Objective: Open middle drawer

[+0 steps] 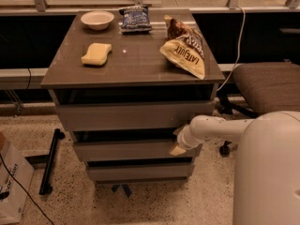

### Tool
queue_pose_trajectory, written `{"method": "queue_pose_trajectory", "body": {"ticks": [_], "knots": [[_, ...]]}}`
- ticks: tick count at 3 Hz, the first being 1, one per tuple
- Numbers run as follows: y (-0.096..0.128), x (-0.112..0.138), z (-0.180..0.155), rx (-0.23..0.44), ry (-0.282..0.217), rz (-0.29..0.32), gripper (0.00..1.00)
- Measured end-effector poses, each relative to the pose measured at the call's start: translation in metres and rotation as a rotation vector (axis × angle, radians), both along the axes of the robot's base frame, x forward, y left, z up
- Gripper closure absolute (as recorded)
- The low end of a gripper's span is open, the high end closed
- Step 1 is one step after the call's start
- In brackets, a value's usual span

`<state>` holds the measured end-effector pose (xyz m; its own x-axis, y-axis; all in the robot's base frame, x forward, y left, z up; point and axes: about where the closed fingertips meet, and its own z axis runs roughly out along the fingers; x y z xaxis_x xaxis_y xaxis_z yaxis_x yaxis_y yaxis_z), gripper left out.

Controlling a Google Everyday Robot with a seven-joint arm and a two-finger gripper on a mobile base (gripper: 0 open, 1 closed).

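Observation:
The cabinet has three grey-brown drawers with plain flat fronts. The middle drawer is the centre one, below the taller top drawer and above the slimmer bottom drawer. A dark gap shows above its front. My white arm reaches in from the right. My gripper is at the right end of the middle drawer's front, near its top edge, its tan fingertips against the front.
On the cabinet top lie a white bowl, a yellow sponge, a blue snack bag and a brown-and-yellow chip bag. An upholstered chair stands at the right. A black bar and a box are on the floor at the left.

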<state>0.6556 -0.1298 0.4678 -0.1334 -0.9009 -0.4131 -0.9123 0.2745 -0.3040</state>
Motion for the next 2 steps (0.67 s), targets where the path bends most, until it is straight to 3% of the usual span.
{"method": "queue_pose_trajectory", "body": {"ticks": [1, 2], "knots": [[-0.0015, 0.0036, -0.0091, 0.001, 0.019, -0.007, 0.13], [-0.0016, 0.001, -0.01, 0.001, 0.019, -0.007, 0.0]]}}
